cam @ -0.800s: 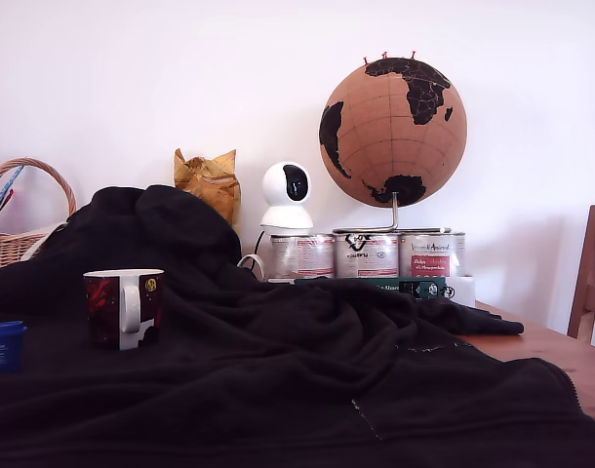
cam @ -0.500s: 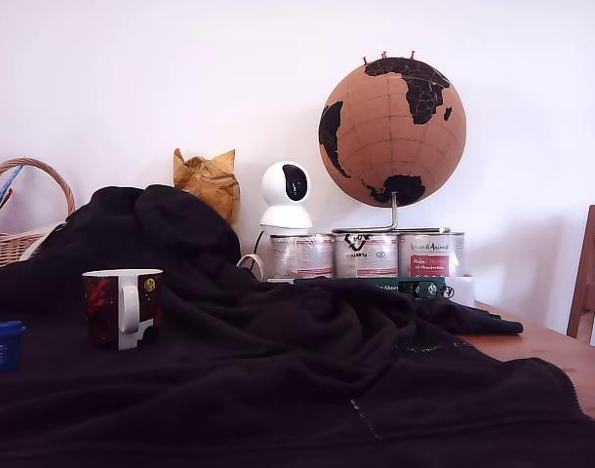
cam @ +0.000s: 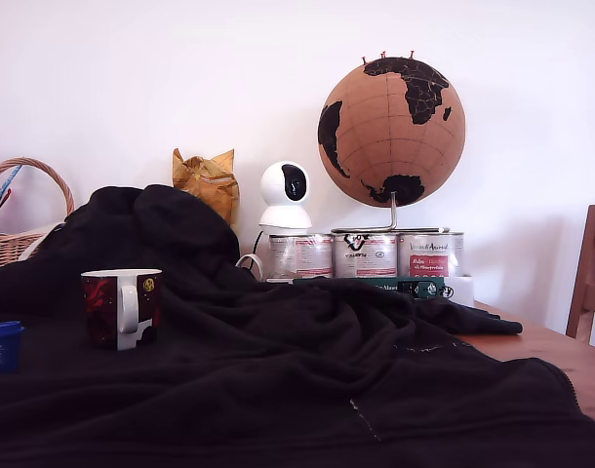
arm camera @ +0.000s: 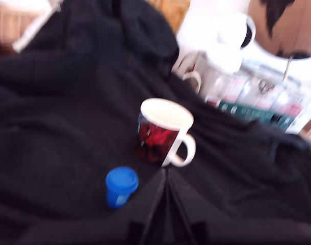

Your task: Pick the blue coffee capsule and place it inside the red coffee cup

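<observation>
Blue capsule, one; red mug, one.

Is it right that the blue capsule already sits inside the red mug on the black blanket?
No. The wrist view shows the blue capsule standing on the black blanket beside the red mug, not inside it; the mug's inside looks empty there.

A lived-in home room: a wooden table draped in a black fleece blanket, a cork globe, a white indoor security camera, a wicker basket and a wooden chair against a plain white wall
</observation>
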Motion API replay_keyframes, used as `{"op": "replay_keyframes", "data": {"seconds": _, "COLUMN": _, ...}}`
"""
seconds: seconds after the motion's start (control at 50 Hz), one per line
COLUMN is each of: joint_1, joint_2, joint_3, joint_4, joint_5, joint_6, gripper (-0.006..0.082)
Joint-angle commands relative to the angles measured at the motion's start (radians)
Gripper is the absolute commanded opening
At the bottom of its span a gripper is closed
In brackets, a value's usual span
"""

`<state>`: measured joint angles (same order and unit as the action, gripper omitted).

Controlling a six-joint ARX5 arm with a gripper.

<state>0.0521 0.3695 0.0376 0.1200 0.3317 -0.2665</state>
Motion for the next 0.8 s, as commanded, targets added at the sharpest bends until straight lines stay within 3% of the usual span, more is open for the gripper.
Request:
{"op": "replay_keyframes", "data": {"seconds": 0.0, "joint_1": -0.016, "joint_2": 0.057, "joint_3": 0.008, "joint_4": 0.063, "joint_5": 0.001, "joint_6": 0.060, "gripper": 0.0306}}
{"op": "replay_keyframes", "data": {"seconds": 0.08, "joint_1": -0.038, "joint_2": 0.146, "joint_3": 0.008, "joint_4": 0.142, "joint_5": -0.017, "joint_6": 0.085, "gripper": 0.0567}}
{"op": "replay_keyframes", "data": {"seconds": 0.16, "joint_1": -0.060, "joint_2": 0.231, "joint_3": 0.009, "joint_4": 0.192, "joint_5": -0.055, "joint_6": 0.095, "gripper": 0.0665}}
{"op": "replay_keyframes", "data": {"seconds": 0.52, "joint_1": -0.119, "joint_2": 0.553, "joint_3": 0.010, "joint_4": 0.444, "joint_5": -0.184, "joint_6": 0.145, "gripper": 0.0668}}
{"op": "replay_keyframes", "data": {"seconds": 0.78, "joint_1": -0.119, "joint_2": 0.763, "joint_3": 0.042, "joint_4": 0.545, "joint_5": -0.190, "joint_6": 0.191, "gripper": 0.0668}}
